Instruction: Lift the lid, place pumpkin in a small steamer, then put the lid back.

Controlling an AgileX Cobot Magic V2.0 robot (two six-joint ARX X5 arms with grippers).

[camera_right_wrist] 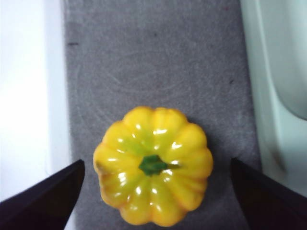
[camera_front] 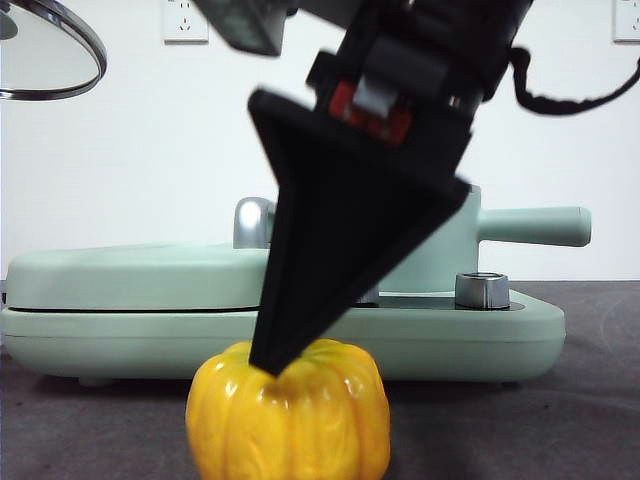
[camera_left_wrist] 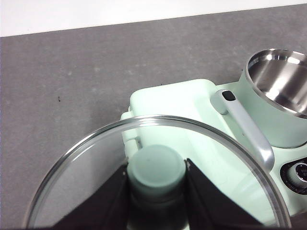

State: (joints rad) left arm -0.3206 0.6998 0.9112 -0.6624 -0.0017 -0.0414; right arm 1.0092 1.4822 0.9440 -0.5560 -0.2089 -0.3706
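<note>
The glossy yellow pumpkin [camera_front: 290, 410] sits on the grey mat near the front edge. My right gripper [camera_front: 268, 360] hangs just above it, open, with one jaw on each side of the pumpkin [camera_right_wrist: 153, 165] and not touching it. The glass lid [camera_front: 45, 50] is held up high at the far left; my left gripper [camera_left_wrist: 157, 177] is shut on the lid's mint-green knob [camera_left_wrist: 157, 167]. The small steamer [camera_left_wrist: 280, 96] stands uncovered, its steel inside showing, with its long handle [camera_front: 535, 225] pointing right behind the right arm.
A wide mint-green griddle base [camera_front: 130, 300] spans the table behind the pumpkin, with a steel knob [camera_front: 482, 290] on its right end. A silver handle [camera_left_wrist: 247, 127] lies between the flat cover and the steamer. White wall sockets are behind.
</note>
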